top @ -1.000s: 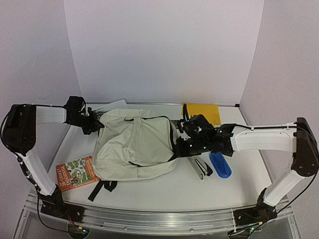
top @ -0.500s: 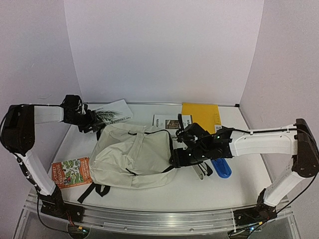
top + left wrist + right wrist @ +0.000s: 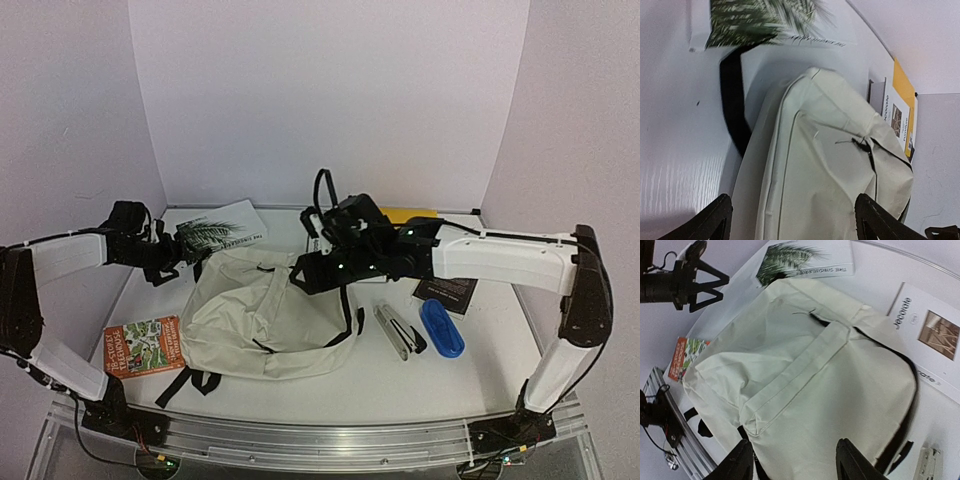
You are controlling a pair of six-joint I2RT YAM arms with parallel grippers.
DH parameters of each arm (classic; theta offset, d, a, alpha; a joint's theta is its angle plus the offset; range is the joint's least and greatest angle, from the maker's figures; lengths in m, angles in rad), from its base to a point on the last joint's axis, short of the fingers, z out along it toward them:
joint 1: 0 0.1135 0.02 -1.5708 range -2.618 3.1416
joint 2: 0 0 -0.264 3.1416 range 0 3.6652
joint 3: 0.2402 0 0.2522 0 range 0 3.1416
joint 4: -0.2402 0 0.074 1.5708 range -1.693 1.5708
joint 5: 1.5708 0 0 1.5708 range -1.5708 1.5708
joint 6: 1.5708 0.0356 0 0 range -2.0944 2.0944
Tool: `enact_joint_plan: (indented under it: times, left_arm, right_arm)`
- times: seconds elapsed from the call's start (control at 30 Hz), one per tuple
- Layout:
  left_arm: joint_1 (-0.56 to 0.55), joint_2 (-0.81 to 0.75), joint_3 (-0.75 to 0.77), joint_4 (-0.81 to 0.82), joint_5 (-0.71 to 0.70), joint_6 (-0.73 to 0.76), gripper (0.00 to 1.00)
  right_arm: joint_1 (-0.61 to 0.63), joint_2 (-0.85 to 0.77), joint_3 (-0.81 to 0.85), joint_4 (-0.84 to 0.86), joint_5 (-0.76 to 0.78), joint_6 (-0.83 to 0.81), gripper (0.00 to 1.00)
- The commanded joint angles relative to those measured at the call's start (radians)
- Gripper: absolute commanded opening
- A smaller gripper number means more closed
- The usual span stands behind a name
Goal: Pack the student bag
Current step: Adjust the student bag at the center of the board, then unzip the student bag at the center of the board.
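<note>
Left claw [image 3: 792, 212] and right claw [image 3: 793, 450] hang released above the cream fabric backpack [image 3: 805, 370]. It looks soft and floppy, so pinch beside the black zipper [image 3: 816, 319].

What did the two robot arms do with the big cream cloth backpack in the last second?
Both let go. The left gripper opened and pulled back leftward, now apart from the large cream fabric backpack. The right gripper opened, lifted and swung over the backpack's far part. The backpack slid nearer the arm bases, uncovering the palm-leaf magazine. The orange picture book, blue oval case and grey metal tool stayed put.
</note>
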Motion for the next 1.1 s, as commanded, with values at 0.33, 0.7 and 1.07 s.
enact_joint_plan:
  times: [0.33,0.7,1.07]
  left_arm:
    - [-0.005,-0.284,-0.257,-0.12,0.091,-0.182,0.69]
    - [-0.008,-0.247,-0.289,-0.064,0.111,-0.196,0.6]
    - [-0.044,-0.197,-0.291,0.016,0.147,-0.201,0.63]
  right_arm:
    - [0.173,0.316,0.157,0.086,-0.264,-0.168,0.4]
    - [0.176,0.431,0.234,0.086,-0.119,-0.185,0.34]
    - [0.184,0.348,0.223,0.086,-0.071,-0.163,0.32]
